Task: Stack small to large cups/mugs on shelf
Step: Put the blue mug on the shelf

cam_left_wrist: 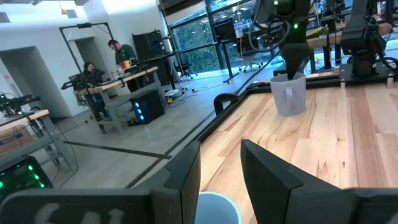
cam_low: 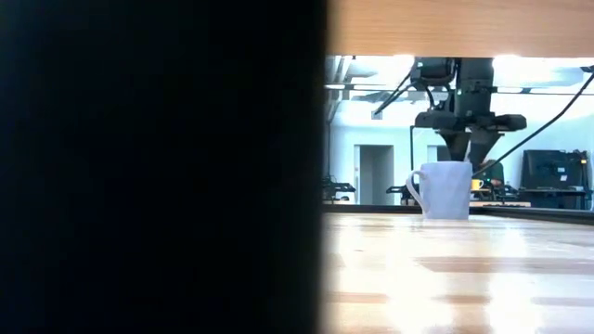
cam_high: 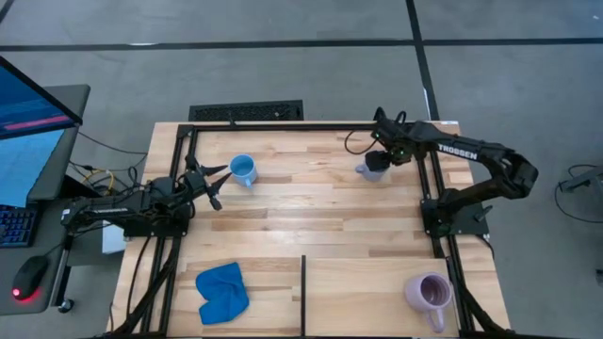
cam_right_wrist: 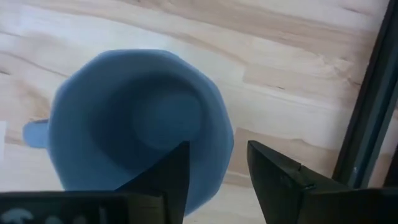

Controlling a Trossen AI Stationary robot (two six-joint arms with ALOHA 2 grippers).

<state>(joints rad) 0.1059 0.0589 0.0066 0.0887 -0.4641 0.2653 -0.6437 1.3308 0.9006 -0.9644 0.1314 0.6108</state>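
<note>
Three mugs sat on the wood when we looked: the sky-blue mug [cam_high: 243, 169] near the left side of the shelf [cam_high: 311, 202], the grey-blue mug [cam_high: 372, 169] toward its far right corner, and the lilac mug [cam_high: 429, 293] well apart on the nearer panel across from the blue cloth [cam_high: 222, 291]. We had the right gripper [cam_high: 383, 151] poised directly over the grey-blue mug, and in its wrist view one finger [cam_right_wrist: 168, 180] reached over the mug's mouth while the other stayed outside the rim, the two parted and not yet pinching the wall, a stance we judged right for a rim grasp. We kept the left gripper [cam_high: 215, 179] raised and just beside the sky-blue mug, fingers spread and empty, the mug's rim showing between them in its own wrist view, likely so that each arm served the mug nearest it, and no mug was yet stacked
</note>
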